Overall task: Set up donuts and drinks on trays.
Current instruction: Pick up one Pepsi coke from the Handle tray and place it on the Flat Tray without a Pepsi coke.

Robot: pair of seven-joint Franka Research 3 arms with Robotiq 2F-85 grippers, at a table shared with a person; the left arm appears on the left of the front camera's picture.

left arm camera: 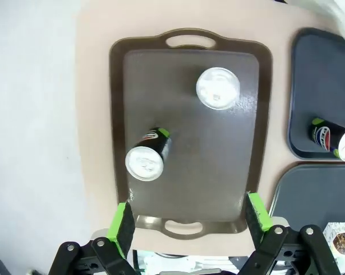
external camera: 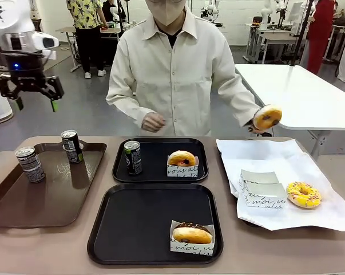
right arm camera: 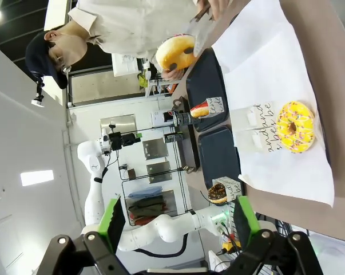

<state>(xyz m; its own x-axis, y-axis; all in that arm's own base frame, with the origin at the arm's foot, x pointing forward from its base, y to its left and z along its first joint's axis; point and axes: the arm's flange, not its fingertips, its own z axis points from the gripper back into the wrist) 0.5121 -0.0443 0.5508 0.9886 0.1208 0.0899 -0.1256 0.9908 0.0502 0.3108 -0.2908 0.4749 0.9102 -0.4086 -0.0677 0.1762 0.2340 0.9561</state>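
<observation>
Two black trays lie mid-table. The far tray holds a dark can and a sleeved golden donut. On the near tray sits a chocolate-iced donut in its sleeve. Two more cans stand on the brown tray. My left gripper hangs open high above that tray, both cans below its fingers. My right gripper is open and holds nothing. The person's hand holds a donut over the table's far right.
A white paper sheet at the right carries a yellow sprinkled donut and empty printed sleeves. The person stands at the far edge, one fist near the far tray. A white table stands behind.
</observation>
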